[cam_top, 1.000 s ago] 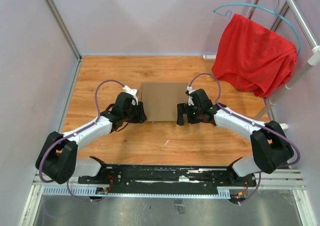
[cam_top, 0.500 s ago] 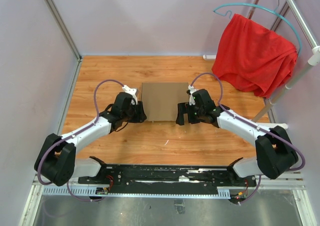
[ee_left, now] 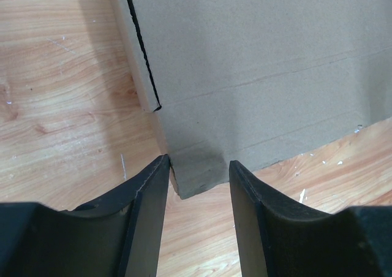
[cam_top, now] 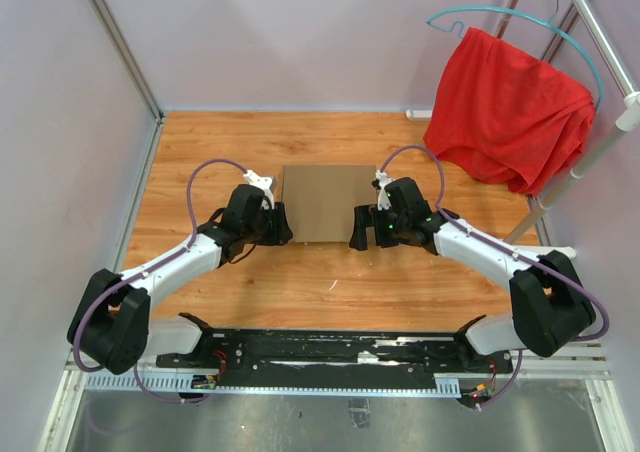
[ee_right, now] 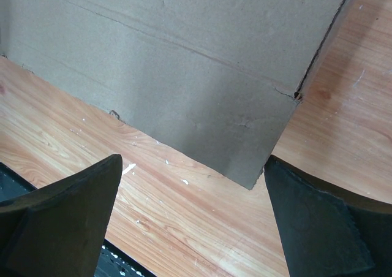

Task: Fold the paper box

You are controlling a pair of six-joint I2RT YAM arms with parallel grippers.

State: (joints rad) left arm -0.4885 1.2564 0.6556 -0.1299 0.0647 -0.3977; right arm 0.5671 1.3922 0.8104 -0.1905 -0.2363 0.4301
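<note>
Both my grippers sit at the near corners of the paper box (cam_top: pixel 328 204), which lies flat at the middle of the wooden table (cam_top: pixel 200 152).

My left gripper (ee_left: pixel 197 166) is at the box's 8 o'clock corner. Its fingers (ee_left: pixel 150 191) are partly apart with the tip of that cardboard corner between them, but I cannot tell whether they touch it. My right gripper (ee_right: pixel 193 163) hovers at the 4 o'clock corner, its fingers (ee_right: pixel 73 209) spread wide and closed on nothing, with the box edge and bare wood showing between them. Crease lines run across the brown card, and a cut slit shows along each side. A red cloth (cam_top: pixel 505 107) hangs on a blue hanger (cam_top: pixel 520 17) at 2 o'clock from the box, well apart from it.
</note>
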